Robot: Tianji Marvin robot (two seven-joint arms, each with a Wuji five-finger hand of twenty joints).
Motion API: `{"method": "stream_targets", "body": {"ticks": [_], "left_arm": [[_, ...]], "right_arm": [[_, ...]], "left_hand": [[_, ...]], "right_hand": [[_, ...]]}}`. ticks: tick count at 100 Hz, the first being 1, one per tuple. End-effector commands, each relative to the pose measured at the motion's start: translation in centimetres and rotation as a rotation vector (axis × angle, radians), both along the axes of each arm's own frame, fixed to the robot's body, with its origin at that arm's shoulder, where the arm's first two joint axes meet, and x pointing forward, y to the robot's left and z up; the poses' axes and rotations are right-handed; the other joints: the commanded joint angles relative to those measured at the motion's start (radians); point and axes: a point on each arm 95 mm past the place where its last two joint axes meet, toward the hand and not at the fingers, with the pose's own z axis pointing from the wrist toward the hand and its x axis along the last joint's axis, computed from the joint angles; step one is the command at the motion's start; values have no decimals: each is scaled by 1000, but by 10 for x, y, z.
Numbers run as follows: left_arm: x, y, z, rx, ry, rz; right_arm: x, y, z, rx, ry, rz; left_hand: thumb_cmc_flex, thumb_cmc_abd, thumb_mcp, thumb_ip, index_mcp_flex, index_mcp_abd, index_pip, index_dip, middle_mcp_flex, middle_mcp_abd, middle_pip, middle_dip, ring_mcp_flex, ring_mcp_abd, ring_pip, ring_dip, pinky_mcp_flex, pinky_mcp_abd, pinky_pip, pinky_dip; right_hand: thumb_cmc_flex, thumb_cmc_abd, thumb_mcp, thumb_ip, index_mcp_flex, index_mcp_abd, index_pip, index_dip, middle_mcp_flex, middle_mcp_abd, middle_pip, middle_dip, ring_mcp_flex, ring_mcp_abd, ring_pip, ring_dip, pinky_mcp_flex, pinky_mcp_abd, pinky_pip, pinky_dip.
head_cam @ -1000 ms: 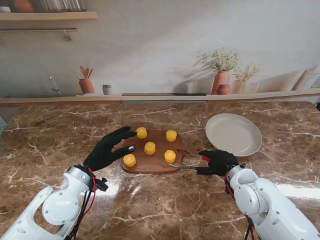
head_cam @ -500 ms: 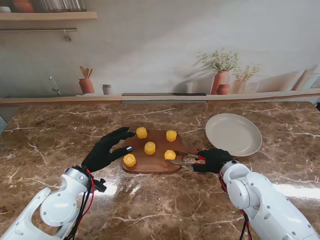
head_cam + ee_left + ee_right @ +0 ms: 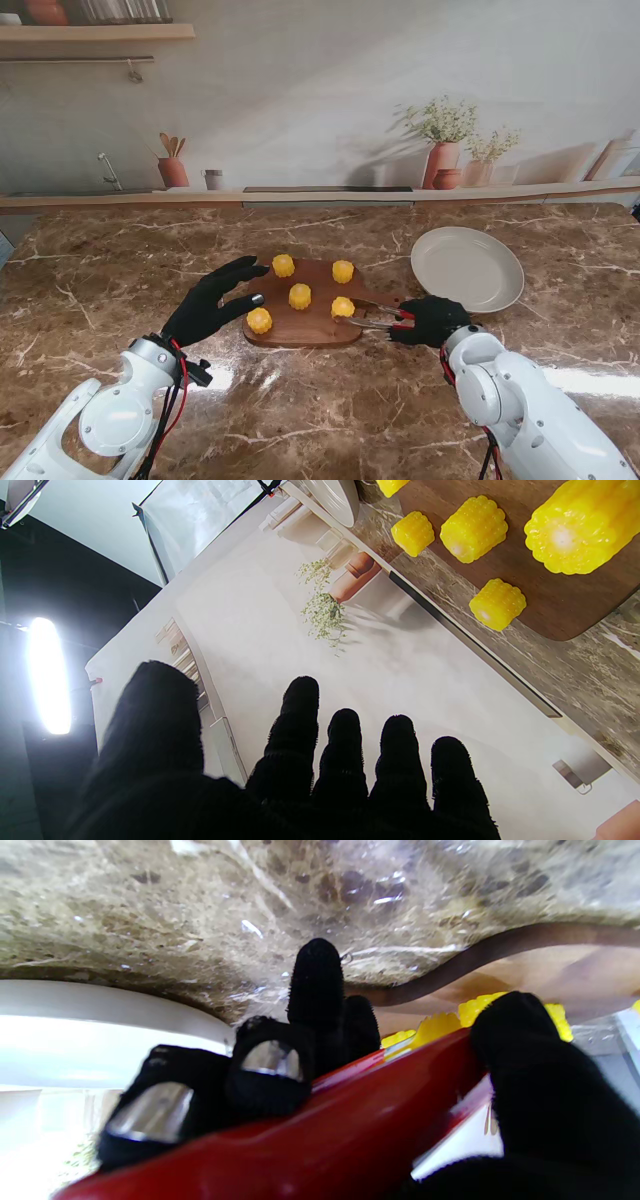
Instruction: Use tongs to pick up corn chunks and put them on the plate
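A brown marbled worktop [image 3: 120, 270] runs back to a pale wall with a shelf [image 3: 90, 32] and potted plants [image 3: 445, 140]. Five corn chunks [image 3: 300, 296] sit on a board [image 3: 310, 325]; the plate [image 3: 467, 268] lies right of it. The right hand [image 3: 430, 320] grips tongs [image 3: 372, 317] at the nearest chunk. The left hand [image 3: 212, 300] hovers, fingers [image 3: 300, 715] spread.

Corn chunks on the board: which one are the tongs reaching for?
The corn chunk at the board's right near corner; the tongs in the right hand have their tips at it, the other four lie farther left or farther away.
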Motion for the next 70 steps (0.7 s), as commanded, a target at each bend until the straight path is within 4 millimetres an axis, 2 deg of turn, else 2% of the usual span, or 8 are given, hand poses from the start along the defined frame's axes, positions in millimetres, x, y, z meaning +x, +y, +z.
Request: {"method": "stream_targets", "body": {"ticks": [1, 18, 43, 59, 70], "left_arm": [[-2, 0, -2, -1, 7, 2], [-1, -1, -3, -1, 4, 1], [0, 0, -2, 6, 9, 0], [1, 0, -2, 10, 9, 4], [2, 0, -2, 16, 17, -1]], "right_arm": [[-6, -4, -1, -4, 3, -20], [-8, -19, 16, -6, -76, -86], [-3, -65, 40, -41, -162, -262], [-1, -94, 48, -74, -208, -358], [2, -112, 46, -91, -206, -411]], "left_hand": [[18, 56, -42, 18, 31, -38, 5, 7, 9, -5, -26, -6, -35, -3, -26, -10, -13, -6, -39, 17], [18, 57, -42, 18, 27, -40, 3, 8, 10, -7, -27, -5, -36, -3, -27, -10, -14, -6, -40, 19], [17, 55, -42, 19, 25, -40, 2, 9, 8, -8, -29, -4, -37, -5, -27, -9, -14, -7, -42, 22], [16, 55, -42, 19, 22, -41, 0, 9, 8, -7, -30, -4, -38, -4, -28, -10, -14, -7, -44, 23], [17, 54, -42, 19, 21, -40, -1, 9, 6, -9, -31, -4, -39, -5, -29, -10, -15, -8, -46, 24]], "right_hand": [[93, 104, 197, 16, 67, -78, 50, -14, 127, 70, 3, 7, 54, -67, 157, 36, 50, -87, 344, 74], [91, 73, 235, -5, 79, -78, 81, -22, 136, 66, -1, 3, 53, -52, 147, 38, 49, -80, 342, 75], [97, 62, 247, -10, 82, -67, 89, -31, 136, 65, -6, -1, 53, -44, 141, 40, 48, -66, 343, 77], [100, 56, 249, -12, 85, -63, 95, -35, 137, 67, -7, -2, 52, -35, 142, 43, 49, -65, 347, 79], [105, 54, 248, -13, 89, -56, 99, -37, 137, 69, -9, -3, 52, -34, 141, 44, 49, -65, 348, 80]]}}
